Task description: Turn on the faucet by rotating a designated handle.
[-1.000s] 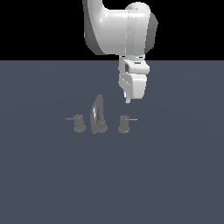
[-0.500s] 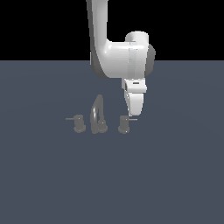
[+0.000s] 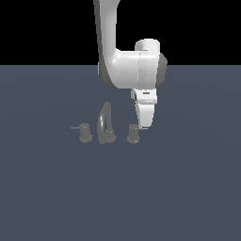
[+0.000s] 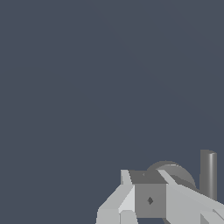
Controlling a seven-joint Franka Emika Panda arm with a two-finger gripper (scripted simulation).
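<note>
My gripper [image 3: 145, 125] hangs straight down from my white arm [image 3: 123, 66]. Its tip is very low, just over the dark grey floor [image 3: 188, 188]. The tip sits right at the handle [image 3: 133, 133], on the exterior view's right side of it. I cannot tell if my gripper is touching the handle or only just beside it, because the two blend together there.

The faucet [image 3: 104, 123] stands on the floor, near the middle of the exterior view. Its tall curved spout is in the middle. One short round knob [image 3: 84, 132] sits on the exterior view's left, with a thin rod poking out to the left. The handle is the other short round knob, on the exterior view's right of the spout. My gripper hides little of its thin rod.

In the wrist view I see my pale fingers [image 4: 127, 199] close up, with a grey block between them. Just past them is the round top of the handle [image 4: 177, 173], and a dark upright post [image 4: 208, 174] stands next to it. I cannot tell if my gripper is open or closed.
</note>
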